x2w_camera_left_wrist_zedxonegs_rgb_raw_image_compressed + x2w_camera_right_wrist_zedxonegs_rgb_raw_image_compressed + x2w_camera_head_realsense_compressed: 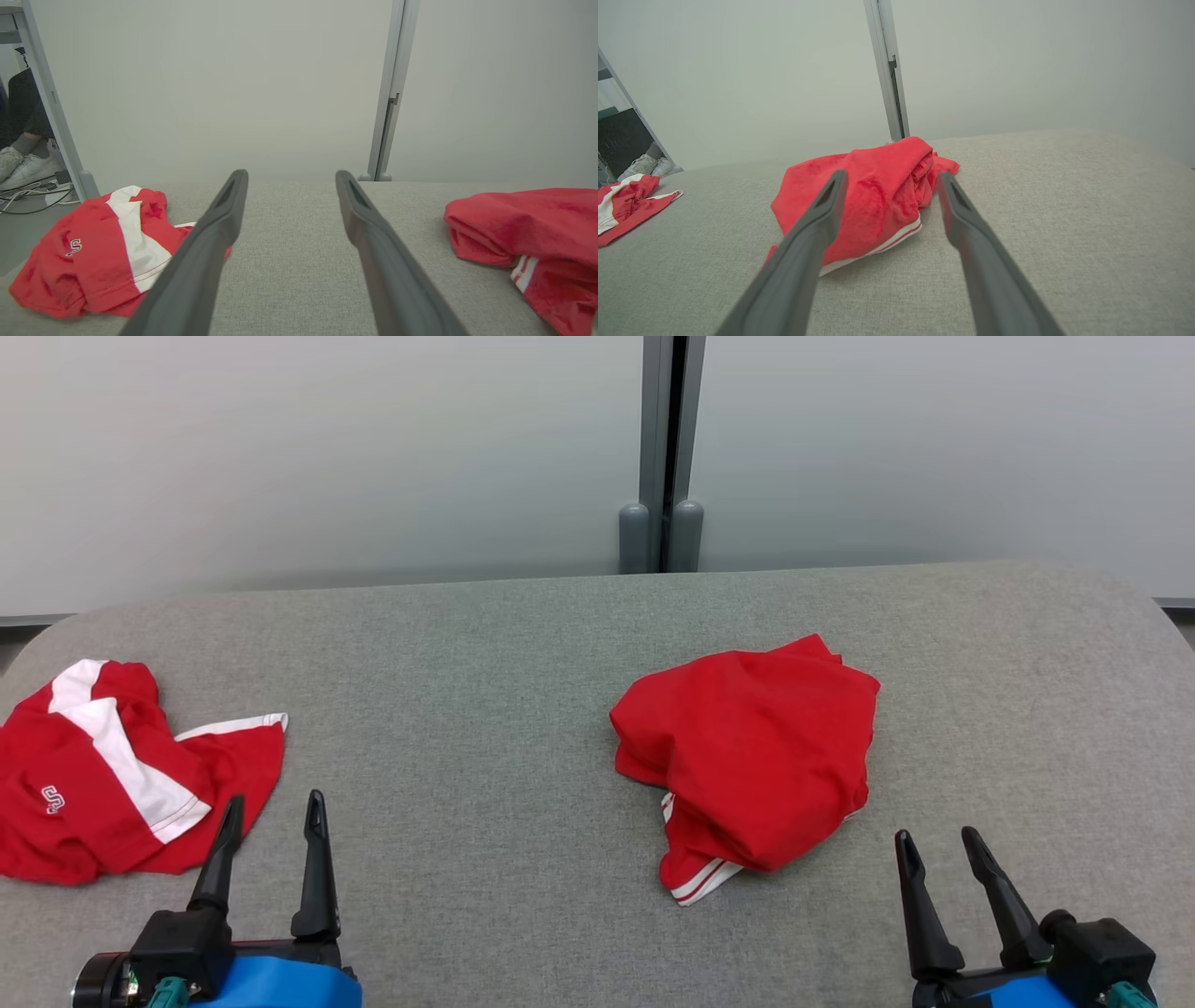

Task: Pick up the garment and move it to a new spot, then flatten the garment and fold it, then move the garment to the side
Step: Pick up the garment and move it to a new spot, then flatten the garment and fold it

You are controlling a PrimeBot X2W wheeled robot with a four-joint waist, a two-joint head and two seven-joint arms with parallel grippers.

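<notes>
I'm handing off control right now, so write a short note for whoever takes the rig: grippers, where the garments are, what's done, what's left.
Left gripper: open, empty, at the near edge of the grey table, close to the red-and-white garment crumpled at the table's left end.
Right gripper: open, empty, at the near edge, just right of the bunched red garment lying right of centre.
Done: nothing that shows; neither garment is flat or neatly folded.
Left: pick up, move, flatten, fold, set aside. Which garment is meant is not clear.
</notes>
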